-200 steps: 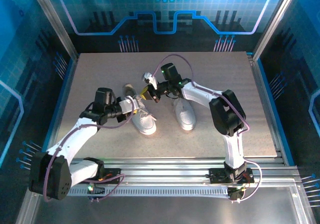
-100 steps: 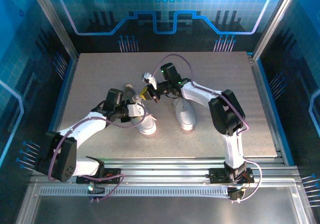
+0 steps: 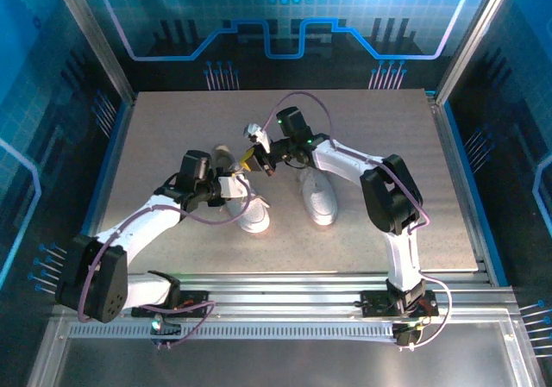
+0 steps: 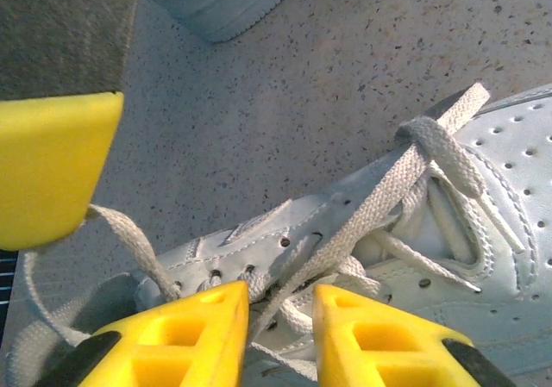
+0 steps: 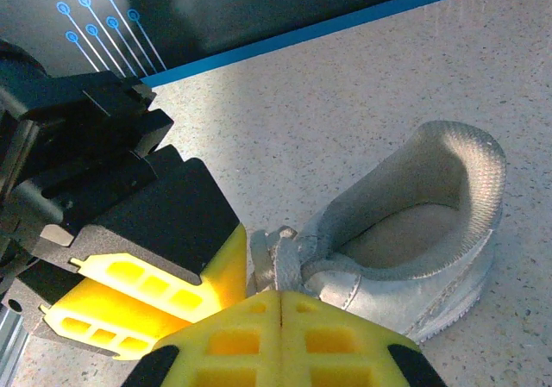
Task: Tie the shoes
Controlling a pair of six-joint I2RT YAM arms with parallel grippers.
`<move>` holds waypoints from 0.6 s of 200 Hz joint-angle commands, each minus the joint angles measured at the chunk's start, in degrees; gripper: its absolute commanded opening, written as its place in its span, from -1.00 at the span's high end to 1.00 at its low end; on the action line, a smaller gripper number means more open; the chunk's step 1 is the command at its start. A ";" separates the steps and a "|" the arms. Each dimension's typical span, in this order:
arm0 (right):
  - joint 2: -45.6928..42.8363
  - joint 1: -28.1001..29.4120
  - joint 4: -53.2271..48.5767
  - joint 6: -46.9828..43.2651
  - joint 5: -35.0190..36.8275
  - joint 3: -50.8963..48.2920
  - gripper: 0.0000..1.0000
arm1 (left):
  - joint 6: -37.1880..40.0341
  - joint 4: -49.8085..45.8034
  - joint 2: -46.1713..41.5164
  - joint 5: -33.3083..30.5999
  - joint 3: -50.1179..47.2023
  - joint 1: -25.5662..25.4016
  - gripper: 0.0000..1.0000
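Left arm [image 3: 147, 223] swung in over left shoe [image 3: 252, 215], mid desk [image 3: 388, 128]; left claw [image 4: 280, 294] slightly spread, straddling a taut lace [image 4: 379, 189] to grab it. Right claw [image 5: 280, 305] pressed together by the heel [image 5: 448, 171], seemingly anchoring the other end.

The left sneaker [image 3: 248, 210] and the right sneaker [image 3: 319, 199], both white low-tops, stand soles down near the middle of the table [image 3: 388, 128], side by side but apart. Their toes point toward the table's near edge, each angled slightly right. The left sneaker's flat white laces [image 4: 371, 206] cross its perforated upper and meet in a knot, with one loose strand trailing onto the table. Its grey-lined heel opening [image 5: 414, 232] faces up.
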 commanded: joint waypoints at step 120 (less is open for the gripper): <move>1.56 -0.12 -2.08 -1.89 -1.94 2.39 1.00 | 2.92 -0.79 1.83 -1.71 1.63 -0.25 1.00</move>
